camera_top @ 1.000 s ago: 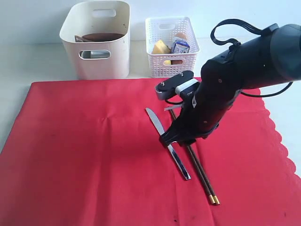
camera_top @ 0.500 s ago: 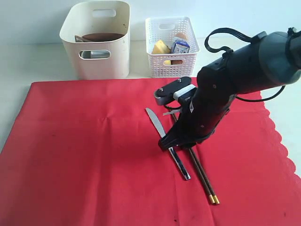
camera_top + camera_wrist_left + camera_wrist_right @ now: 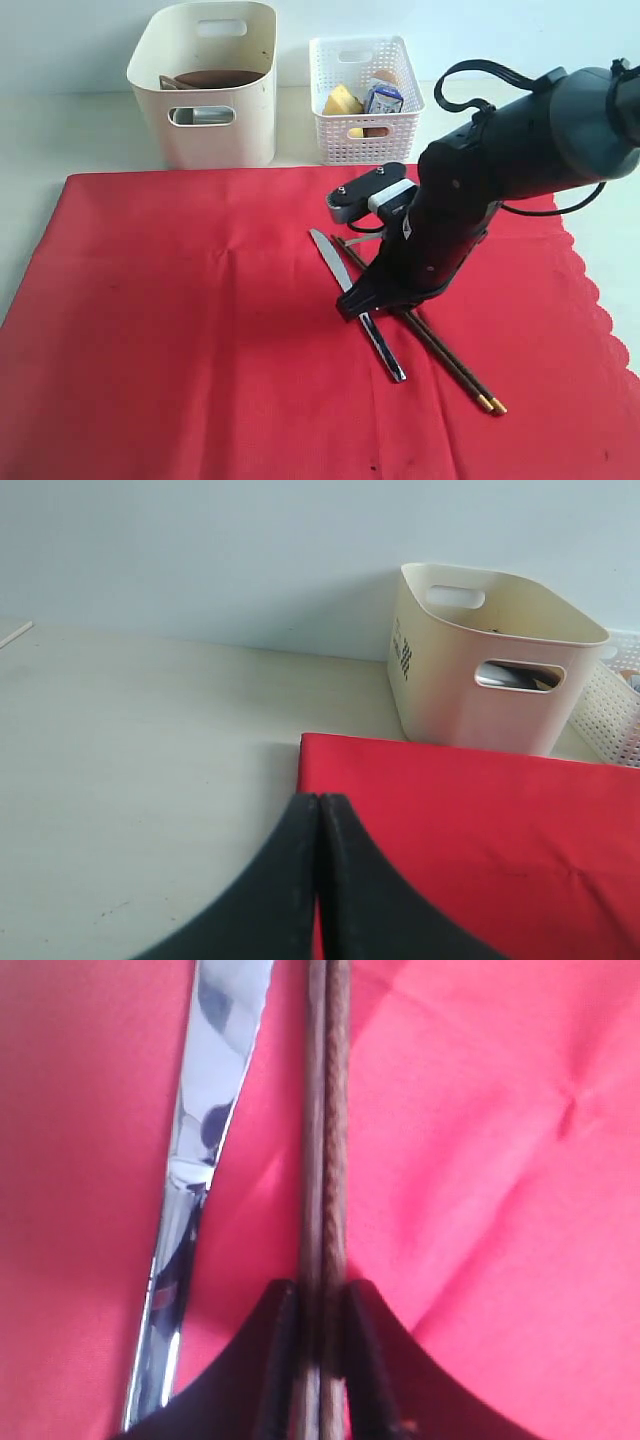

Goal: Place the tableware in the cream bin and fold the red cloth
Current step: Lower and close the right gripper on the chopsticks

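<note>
Near the middle of the red cloth, the right gripper pinches the chopsticks between almost-closed fingers, just beside the silver knife. Past the cloth's far edge stands the cream bin. The left gripper is pressed together, empty.

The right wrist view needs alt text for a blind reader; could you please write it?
The right gripper pinches a pair of dark chopsticks lying on the red cloth, with a silver knife just beside them.
</note>
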{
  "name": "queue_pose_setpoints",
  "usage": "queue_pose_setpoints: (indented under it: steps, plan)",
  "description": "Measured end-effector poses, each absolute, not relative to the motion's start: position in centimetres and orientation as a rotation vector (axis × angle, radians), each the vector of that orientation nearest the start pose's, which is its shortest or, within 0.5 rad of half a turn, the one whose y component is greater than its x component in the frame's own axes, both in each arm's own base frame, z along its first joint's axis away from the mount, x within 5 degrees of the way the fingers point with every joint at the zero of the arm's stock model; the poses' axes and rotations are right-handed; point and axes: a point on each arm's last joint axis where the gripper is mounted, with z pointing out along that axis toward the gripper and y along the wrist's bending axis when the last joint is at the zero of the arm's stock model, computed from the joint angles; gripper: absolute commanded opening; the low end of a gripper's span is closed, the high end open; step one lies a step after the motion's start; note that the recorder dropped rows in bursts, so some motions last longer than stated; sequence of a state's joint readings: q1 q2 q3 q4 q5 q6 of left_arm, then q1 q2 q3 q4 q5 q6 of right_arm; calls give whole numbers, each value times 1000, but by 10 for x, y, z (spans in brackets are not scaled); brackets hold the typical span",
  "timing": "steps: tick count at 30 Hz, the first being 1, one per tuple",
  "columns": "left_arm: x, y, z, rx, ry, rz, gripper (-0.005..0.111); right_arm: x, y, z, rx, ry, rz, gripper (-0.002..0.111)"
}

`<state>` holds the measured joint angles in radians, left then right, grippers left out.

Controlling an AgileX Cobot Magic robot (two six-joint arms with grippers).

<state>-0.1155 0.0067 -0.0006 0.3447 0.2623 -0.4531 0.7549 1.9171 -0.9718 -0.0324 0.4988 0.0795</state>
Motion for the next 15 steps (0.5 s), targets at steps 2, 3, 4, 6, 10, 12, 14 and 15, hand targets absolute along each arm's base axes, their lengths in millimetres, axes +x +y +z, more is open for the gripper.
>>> queue_pose_setpoints:
  steps: [2, 3, 4, 6, 10, 12, 14, 15]
  plan:
    - [56, 2, 191, -68, 1736, -96, 2, 242, 225, 113, -1027, 2760, 87, 0]
    - [56, 2, 191, -68, 1736, -96, 2, 241, 224, 115, -1033, 2761, 81, 0]
    - [56, 2, 191, -68, 1736, -96, 2, 241, 223, 117, -1035, 2758, 80, 0]
    - [56, 2, 191, -68, 1736, -96, 2, 241, 223, 122, -1034, 2745, 83, 0]
    - [56, 2, 191, -68, 1736, -96, 2, 241, 223, 128, -1031, 2726, 90, 0]
    - [56, 2, 191, -68, 1736, -96, 2, 241, 223, 129, -1038, 2718, 86, 0]
    - [56, 2, 191, -68, 1736, -96, 2, 241, 223, 130, -1041, 2714, 84, 0]
    - [56, 2, 191, -68, 1736, -96, 2, 241, 222, 130, -1046, 2709, 81, 0]
